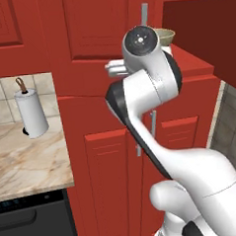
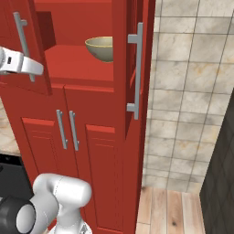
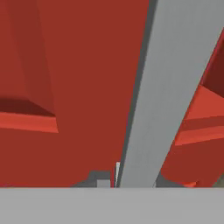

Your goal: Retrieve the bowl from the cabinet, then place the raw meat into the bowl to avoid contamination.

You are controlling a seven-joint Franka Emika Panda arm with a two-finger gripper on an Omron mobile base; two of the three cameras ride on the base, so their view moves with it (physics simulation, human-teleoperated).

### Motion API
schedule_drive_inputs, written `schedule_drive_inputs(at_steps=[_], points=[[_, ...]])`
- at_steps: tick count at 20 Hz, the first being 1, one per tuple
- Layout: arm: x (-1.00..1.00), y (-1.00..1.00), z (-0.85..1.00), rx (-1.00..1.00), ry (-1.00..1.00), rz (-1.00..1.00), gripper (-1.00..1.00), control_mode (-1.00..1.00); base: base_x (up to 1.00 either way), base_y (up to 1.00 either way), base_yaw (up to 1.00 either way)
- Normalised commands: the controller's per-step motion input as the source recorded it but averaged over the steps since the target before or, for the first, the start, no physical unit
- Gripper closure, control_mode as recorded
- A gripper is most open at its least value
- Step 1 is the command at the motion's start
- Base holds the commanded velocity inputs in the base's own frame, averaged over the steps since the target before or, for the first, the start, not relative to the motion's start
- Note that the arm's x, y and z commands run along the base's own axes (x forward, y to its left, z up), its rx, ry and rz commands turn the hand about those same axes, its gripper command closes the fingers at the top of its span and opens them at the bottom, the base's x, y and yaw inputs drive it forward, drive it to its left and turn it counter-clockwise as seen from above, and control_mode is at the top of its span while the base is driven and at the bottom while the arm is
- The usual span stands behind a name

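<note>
On the cabinet (image 2: 91,137) shelf the bowl (image 2: 101,48) sits mouth-up; pincer (image 2: 28,68) apparently clamped on the vertical handle (image 2: 20,36).

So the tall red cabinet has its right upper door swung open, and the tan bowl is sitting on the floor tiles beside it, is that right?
Not quite. The cabinet does have its right upper door swung open, but the bowl is not on the floor tiles. It sits on the red shelf inside the opened compartment, as the right base view shows.

Open door (image 2: 130,68) hides part of the bowl (image 2: 101,48).
</note>
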Motion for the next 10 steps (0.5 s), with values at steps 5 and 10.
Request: schedule_drive_inputs(at_steps=[5, 10], points=[[-0.58, 0.59, -0.1, -0.03, 0.11, -0.16, 1.0, -1.0, 0.0, 0.0, 0.0], [-0.54, 0.52, -0.11, -0.02, 0.1, -0.16, -1.0, -1.0, 0.0, 0.0, 0.0]])
